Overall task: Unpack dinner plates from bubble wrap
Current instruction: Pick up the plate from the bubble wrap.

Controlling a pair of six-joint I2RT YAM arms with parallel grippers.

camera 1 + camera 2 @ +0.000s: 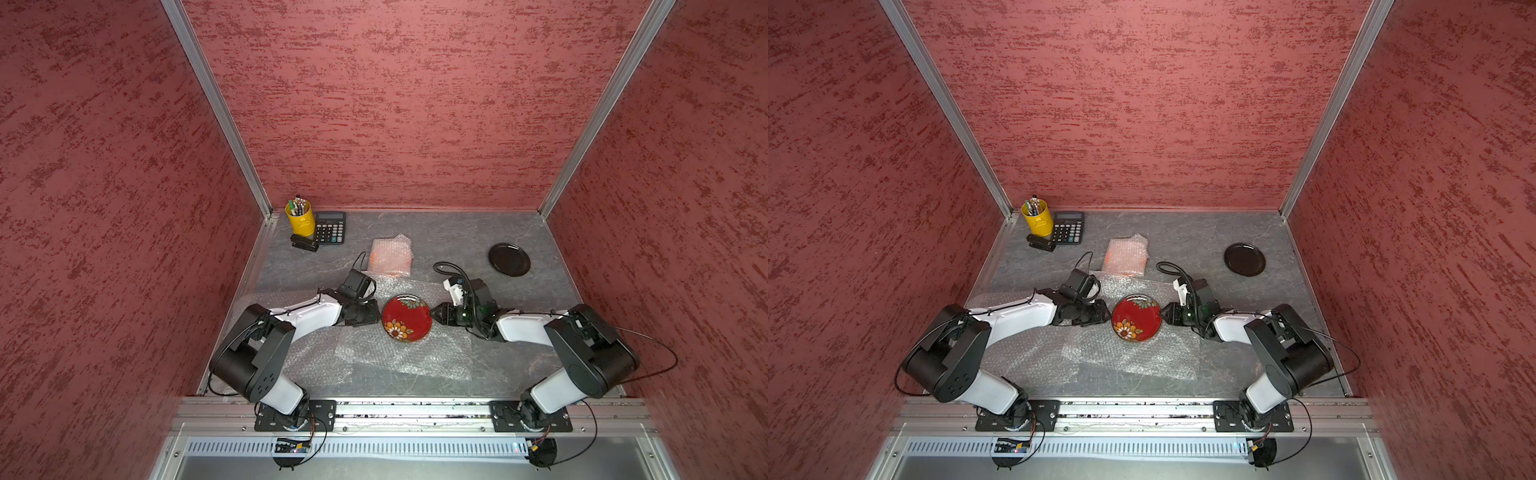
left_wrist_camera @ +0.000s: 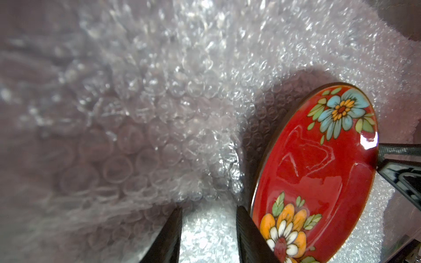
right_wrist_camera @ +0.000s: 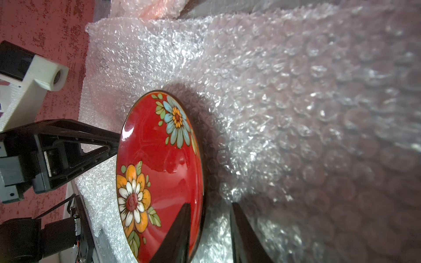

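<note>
The red flowered dinner plate (image 1: 406, 318) (image 1: 1136, 318) lies on a spread sheet of bubble wrap (image 1: 399, 357) between my two grippers. At the plate's left edge is my left gripper (image 1: 376, 316) (image 2: 209, 208), open. Only bubble wrap (image 2: 159, 113) shows in its gap, and the plate (image 2: 319, 170) lies beside one finger. My right gripper (image 1: 434, 314) (image 3: 211, 205) is open astride the right rim, one finger over the plate's face (image 3: 159, 154), the other on the wrap. A black plate (image 1: 509, 259) lies bare at the back right. An orange plate sits in a bubble-wrap bundle (image 1: 392, 255).
A yellow pen cup (image 1: 300, 218), a calculator (image 1: 330, 227) and a black stapler (image 1: 304, 243) stand in the back left corner. More bubble wrap (image 1: 257, 299) lies under the left arm. Red walls close off three sides.
</note>
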